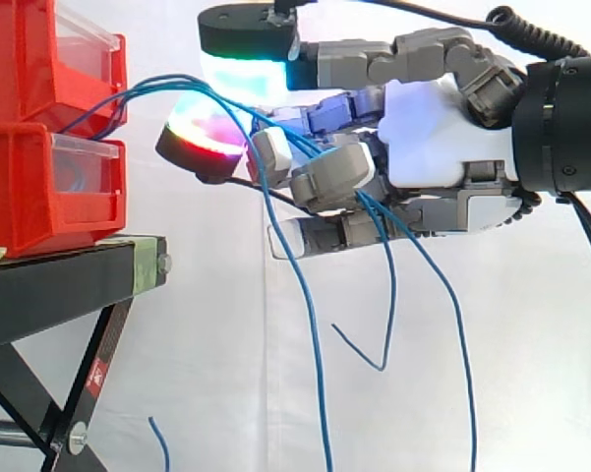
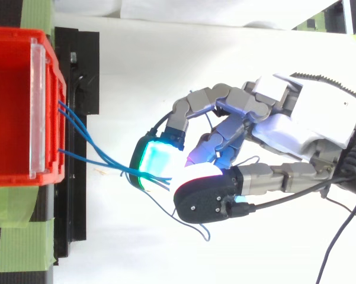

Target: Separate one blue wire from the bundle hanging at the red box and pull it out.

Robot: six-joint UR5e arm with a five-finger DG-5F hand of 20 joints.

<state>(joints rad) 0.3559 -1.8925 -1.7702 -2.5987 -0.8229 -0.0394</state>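
Blue wires [image 1: 313, 359] caught between the hand's [image 1: 435, 130] curled fingers [image 1: 329, 177]

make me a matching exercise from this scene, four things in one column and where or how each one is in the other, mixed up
1 blue wires
2 red bins
3 black stand
4 hand

a under the bins
b stacked at the side view's left edge
c fingers curled round the wires
d running from a bin's front, ends dangling

Pairs: 1-d, 2-b, 3-a, 4-c
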